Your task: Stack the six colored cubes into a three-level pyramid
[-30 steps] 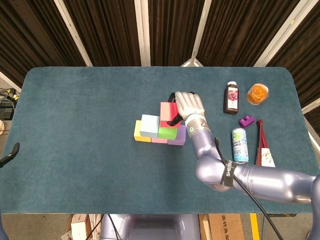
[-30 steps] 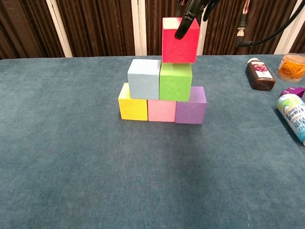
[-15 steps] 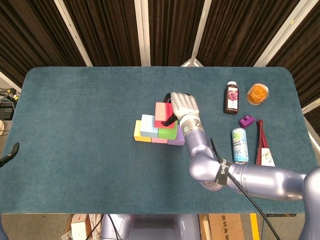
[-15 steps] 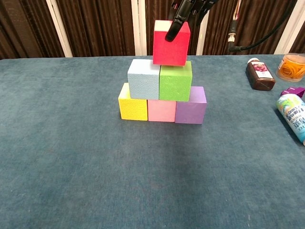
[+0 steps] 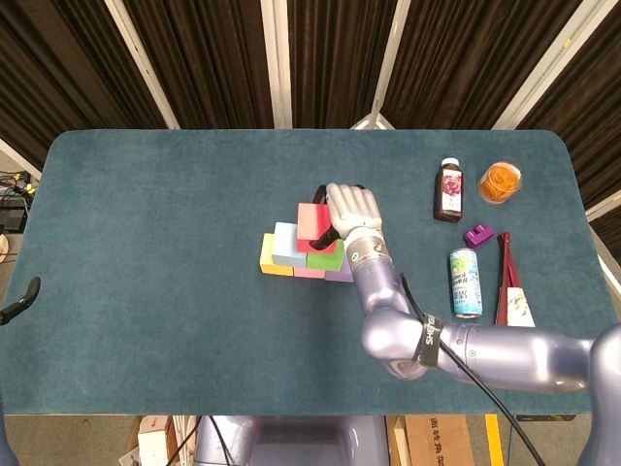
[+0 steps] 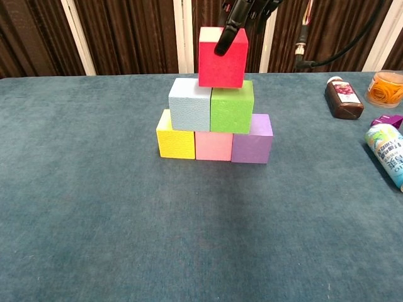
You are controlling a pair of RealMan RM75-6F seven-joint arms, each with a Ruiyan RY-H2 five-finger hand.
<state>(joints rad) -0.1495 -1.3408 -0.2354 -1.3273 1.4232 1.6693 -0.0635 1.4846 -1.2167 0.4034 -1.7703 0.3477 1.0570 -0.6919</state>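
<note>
On the tabletop [image 6: 75,207] the yellow cube [image 6: 175,139], pink cube [image 6: 213,145] and purple cube [image 6: 252,143] sit in a row, so they can carry the light blue cube [image 6: 189,104] and green cube [image 6: 232,109]. The right hand [image 5: 350,213] has its fingers [image 6: 227,33] clamped on the red cube [image 6: 220,58], which sits near the seam between those two but a bit over the green one. The chest view shows all three levels. The head view shows the whole hand. The left hand just shows at the left edge of the head view.
</note>
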